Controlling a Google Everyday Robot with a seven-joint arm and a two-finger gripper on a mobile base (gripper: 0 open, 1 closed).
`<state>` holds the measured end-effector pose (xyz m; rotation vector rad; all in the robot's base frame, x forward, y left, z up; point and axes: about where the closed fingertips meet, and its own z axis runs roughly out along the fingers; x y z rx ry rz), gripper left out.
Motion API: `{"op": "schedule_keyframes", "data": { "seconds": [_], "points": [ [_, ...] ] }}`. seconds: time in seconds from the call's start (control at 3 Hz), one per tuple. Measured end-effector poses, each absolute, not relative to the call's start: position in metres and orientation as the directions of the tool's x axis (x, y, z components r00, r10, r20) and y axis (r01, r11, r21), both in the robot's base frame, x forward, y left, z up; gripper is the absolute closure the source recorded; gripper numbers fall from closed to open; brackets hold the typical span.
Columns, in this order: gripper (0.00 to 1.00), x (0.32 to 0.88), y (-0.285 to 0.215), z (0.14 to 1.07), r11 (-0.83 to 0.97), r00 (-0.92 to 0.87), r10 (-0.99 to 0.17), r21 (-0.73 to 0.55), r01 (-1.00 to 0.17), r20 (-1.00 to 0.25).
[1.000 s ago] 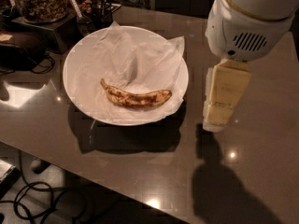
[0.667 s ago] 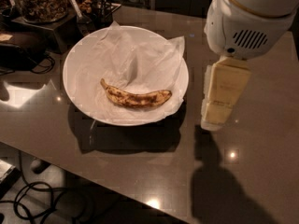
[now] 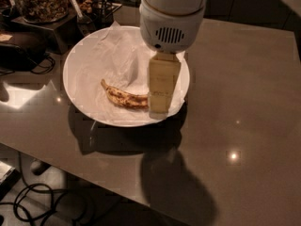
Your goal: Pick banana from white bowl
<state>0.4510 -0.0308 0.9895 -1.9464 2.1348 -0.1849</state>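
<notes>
Hovering over the white bowl [image 3: 66, 79], my gripper [image 3: 157, 109] hides one end of the banana [image 3: 123, 97]; spread or closed, I cannot tell. I'd recentre over its middle before descending.

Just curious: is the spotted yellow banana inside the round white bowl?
In: the banana lies on white paper inside the bowl, gripper over one end.

White wrist [image 3: 171, 13] with slotted vent [image 3: 170, 35] bears cream end effector [image 3: 159, 108] above white bowl [image 3: 70, 60].

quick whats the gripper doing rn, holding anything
Gripper: down over the white bowl, at the right end of the banana; open, shut or holding cannot be told.
</notes>
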Motion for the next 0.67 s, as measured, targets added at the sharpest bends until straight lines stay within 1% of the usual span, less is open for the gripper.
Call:
{"op": "schedule_keyframes", "data": {
  "seconds": [0.33,0.67],
  "points": [
    [0.0,0.4549,-0.0197,0.9921,0.088,-0.061,-0.993,-0.272,-0.958,-0.105],
    [0.0,0.4629,-0.014,0.9915,0.122,-0.081,-0.984,-0.271,-0.955,-0.156]
  ]
}}
